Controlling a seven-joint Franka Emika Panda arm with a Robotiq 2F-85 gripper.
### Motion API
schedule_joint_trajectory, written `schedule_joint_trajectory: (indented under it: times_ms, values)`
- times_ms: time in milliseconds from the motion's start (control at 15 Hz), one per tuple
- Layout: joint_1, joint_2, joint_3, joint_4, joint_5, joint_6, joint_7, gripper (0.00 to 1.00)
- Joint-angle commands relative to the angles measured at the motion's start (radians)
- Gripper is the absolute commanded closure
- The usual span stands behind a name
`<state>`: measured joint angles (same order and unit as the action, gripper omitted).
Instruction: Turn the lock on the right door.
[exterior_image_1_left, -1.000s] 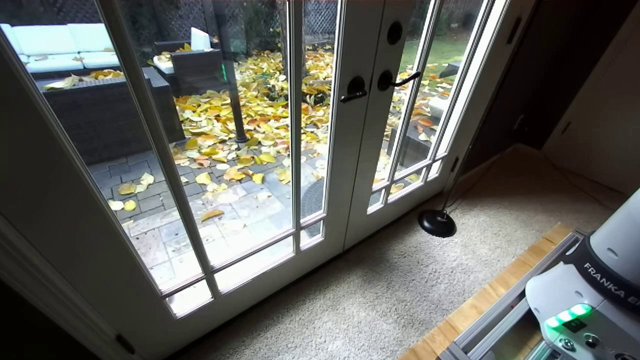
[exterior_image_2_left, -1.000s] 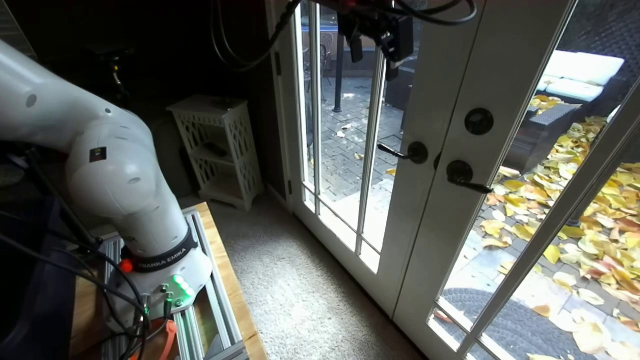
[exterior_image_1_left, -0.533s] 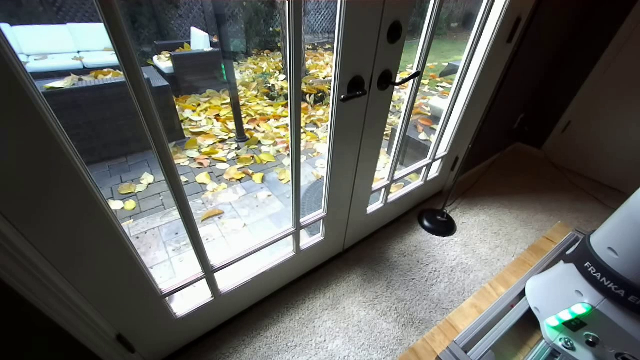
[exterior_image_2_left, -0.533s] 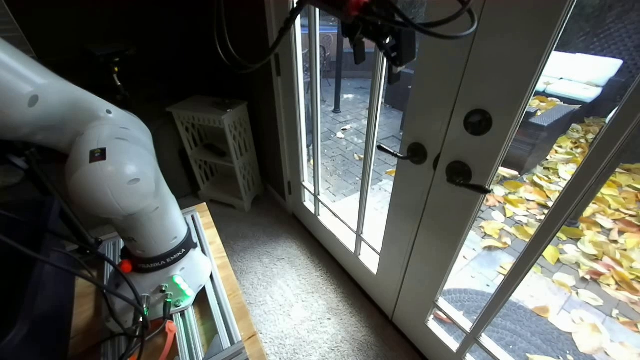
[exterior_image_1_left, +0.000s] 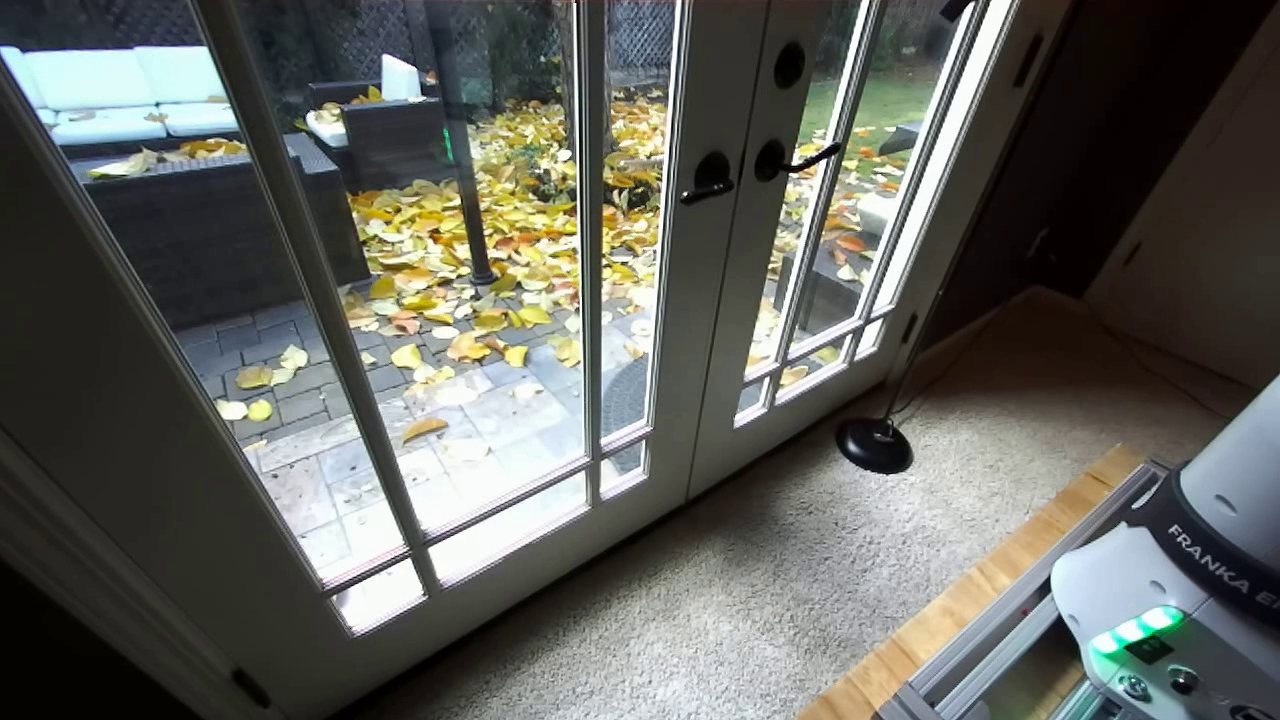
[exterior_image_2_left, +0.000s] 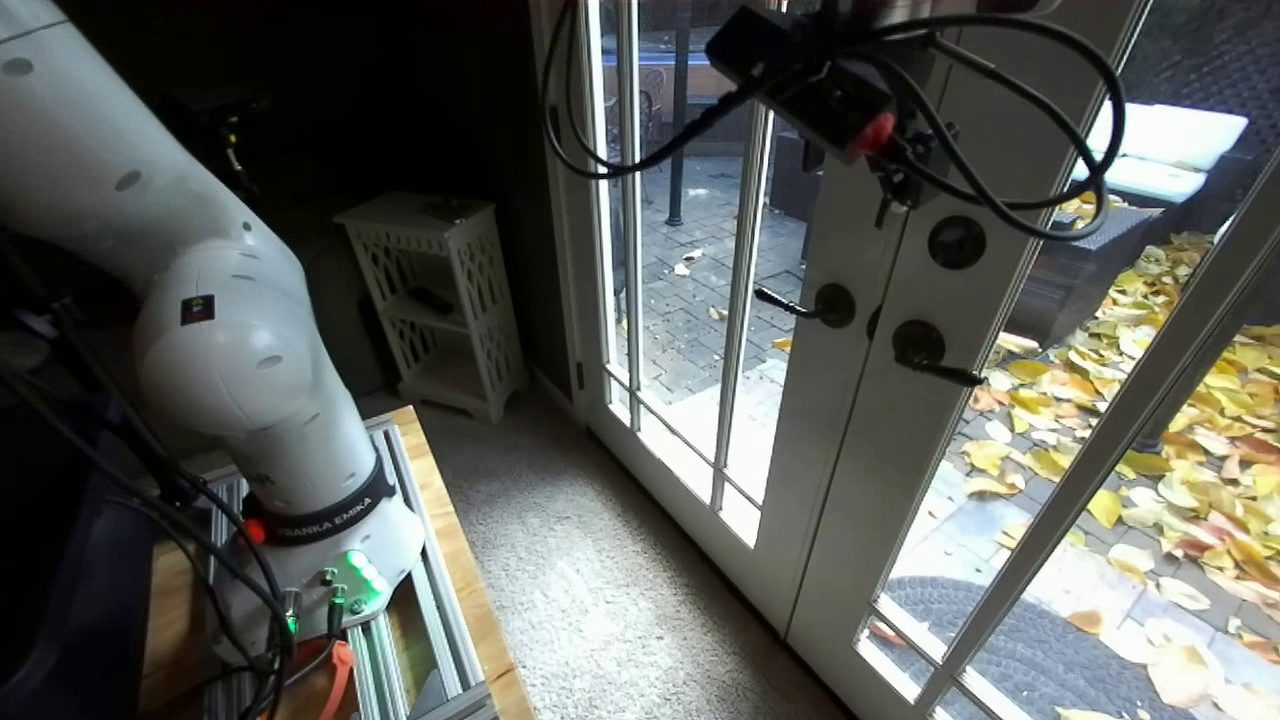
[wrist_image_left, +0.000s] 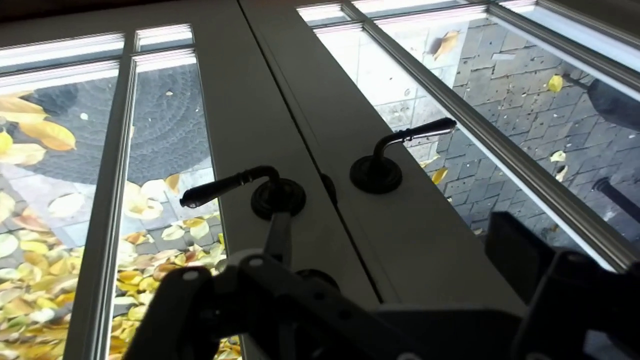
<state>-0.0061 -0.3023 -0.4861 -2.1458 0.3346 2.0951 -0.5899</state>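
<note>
I have swung across from the other door (exterior_image_2_left: 815, 420) to near the lock (exterior_image_2_left: 957, 242), above the lever handle (exterior_image_2_left: 935, 368) on the right door (exterior_image_2_left: 885, 470). My jaws stand wide apart, holding nothing; I judge the approach nearly done, turning unstarted.

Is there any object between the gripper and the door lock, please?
Nothing visible stands between the gripper and the lock; only the gripper's own parts partly cover the lock in the wrist view.

Dark round lock (exterior_image_2_left: 957, 243), on right door (exterior_image_2_left: 858, 520), white-framed, glazed, closed
</note>
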Motion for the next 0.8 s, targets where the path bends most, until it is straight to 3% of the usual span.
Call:
schedule_joint_trajectory:
  times_ms: [0,400,667,733]
  values:
    - [-0.018,0.196,0.006,0.147,0.143,-0.021,-0.115,0.0]
    - [-0.13,0.399,0.109,0.3,0.269,-0.019,-0.176,0.0]
    - [-0.21,0.469,0.188,0.374,0.339,-0.018,-0.209,0.0]
    - [-0.211,0.423,0.198,0.311,0.277,0.0,-0.168,0.0]
